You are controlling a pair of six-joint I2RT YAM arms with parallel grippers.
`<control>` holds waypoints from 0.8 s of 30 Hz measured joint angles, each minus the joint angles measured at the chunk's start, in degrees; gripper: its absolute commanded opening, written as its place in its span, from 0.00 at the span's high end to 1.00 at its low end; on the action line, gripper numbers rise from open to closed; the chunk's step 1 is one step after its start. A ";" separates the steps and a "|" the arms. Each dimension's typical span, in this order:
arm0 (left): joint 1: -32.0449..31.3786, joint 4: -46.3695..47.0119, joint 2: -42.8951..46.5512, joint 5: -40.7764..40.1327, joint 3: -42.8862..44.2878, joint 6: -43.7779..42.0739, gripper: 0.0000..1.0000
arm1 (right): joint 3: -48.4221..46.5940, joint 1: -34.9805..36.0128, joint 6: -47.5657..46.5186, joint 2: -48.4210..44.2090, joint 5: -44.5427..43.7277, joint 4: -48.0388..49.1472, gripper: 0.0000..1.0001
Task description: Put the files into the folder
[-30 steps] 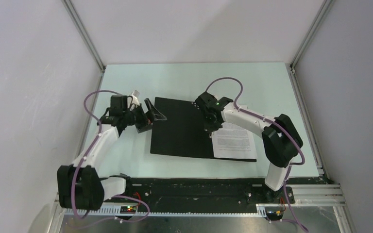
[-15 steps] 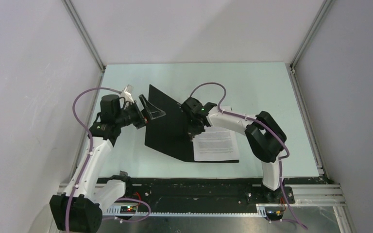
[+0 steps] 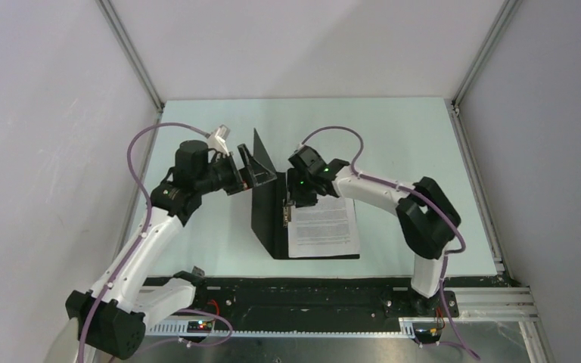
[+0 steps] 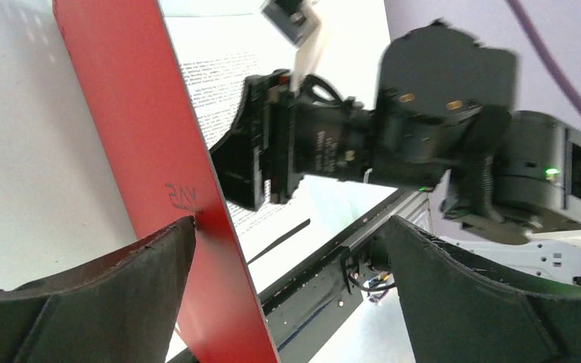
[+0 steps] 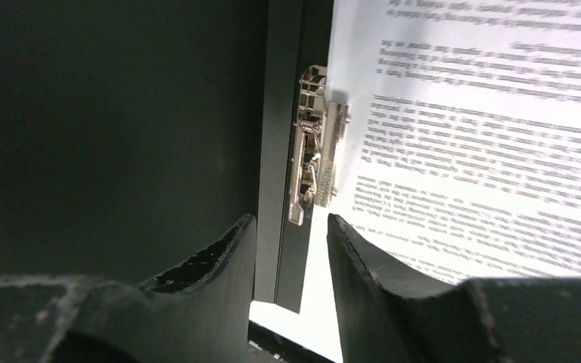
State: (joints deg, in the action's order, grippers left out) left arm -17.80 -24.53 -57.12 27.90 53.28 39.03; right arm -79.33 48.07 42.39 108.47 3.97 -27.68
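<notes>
The folder (image 3: 267, 208) lies open mid-table, its cover raised almost upright with the black inside facing right. The files (image 3: 324, 227), white printed sheets, lie on its flat half to the right. My left gripper (image 3: 261, 168) is open wide at the cover's top edge. In the left wrist view the red outside (image 4: 159, 151) stands between my jaws, resting against one finger (image 4: 83, 302) of the left gripper (image 4: 287, 249). My right gripper (image 3: 289, 212) hovers over the spine, open by a narrow gap. The right wrist view shows the right gripper (image 5: 291, 223) above the metal clip (image 5: 314, 151), beside the files (image 5: 484, 136), holding nothing.
White enclosure walls surround the pale green table (image 3: 393, 128). A black rail (image 3: 310, 299) with both arm bases runs along the near edge. The right arm's elbow (image 3: 427, 215) sits just right of the sheets. Purple cables loop over both arms.
The cover has swung from lying flat on the left to nearly upright as my left gripper moved right. The folder and sheets slid left. My right gripper's jaws have parted.
</notes>
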 measured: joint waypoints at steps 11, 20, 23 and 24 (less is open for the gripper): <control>-10.03 0.04 -5.77 -6.49 6.14 0.02 0.00 | 9.97 -6.32 1.60 -15.21 -0.09 2.75 0.45; -16.02 4.59 -12.79 -9.31 8.83 0.17 0.00 | 16.76 -11.65 1.60 -28.09 -1.97 1.16 0.30; -16.74 7.43 -15.34 -9.20 8.83 0.83 0.00 | 19.61 -11.63 1.66 -34.25 -1.73 2.69 0.25; -16.87 8.39 -16.15 -9.16 8.83 1.22 0.00 | 20.68 -11.13 1.57 -36.59 -1.84 3.45 0.24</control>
State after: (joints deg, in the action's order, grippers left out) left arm -34.68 -16.14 -73.28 18.74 62.11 40.25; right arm -58.65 36.95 43.97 71.88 2.13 -24.23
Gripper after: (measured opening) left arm 0.996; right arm 0.724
